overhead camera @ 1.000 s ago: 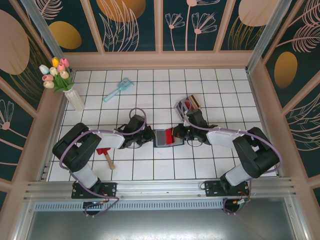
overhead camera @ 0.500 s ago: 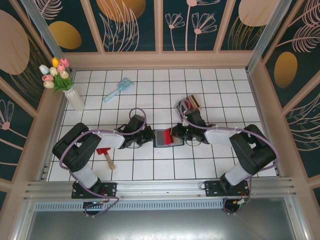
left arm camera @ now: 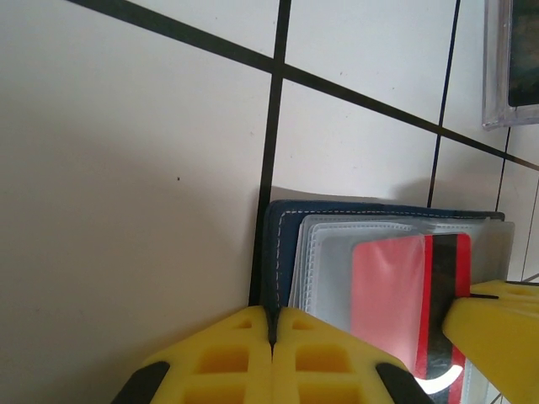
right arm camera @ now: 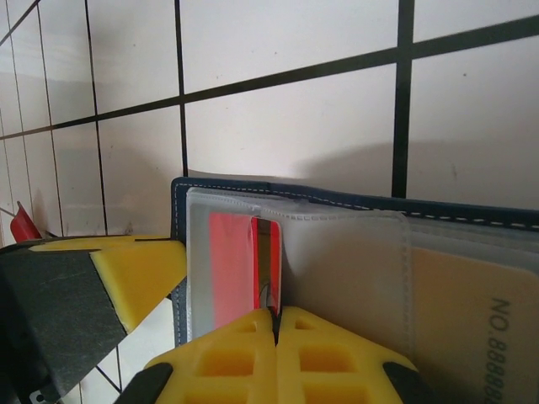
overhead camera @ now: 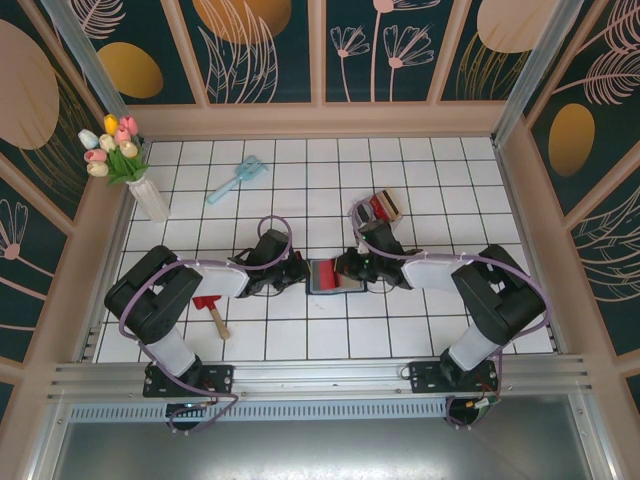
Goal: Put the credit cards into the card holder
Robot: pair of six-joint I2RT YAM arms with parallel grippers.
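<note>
The card holder point(right arm camera: 337, 195) is clamped by the left gripper point(left arm camera: 271, 337), a red credit card point(right arm camera: 232, 269) is pinched, partly sleeved, by the right gripper point(right arm camera: 276, 324), and other cards point(overhead camera: 383, 207) are left at the holder's one o'clock.

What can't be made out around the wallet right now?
- Left wrist: whether the left fingers pinch or just press the wallet; their tips hide it.
- Right wrist: the number on the tan card, cut off by the edge.
- Top view: cards in the rack, too small.

Right end effector point(overhead camera: 342, 271) advanced over card holder point(overhead camera: 319, 285).
</note>
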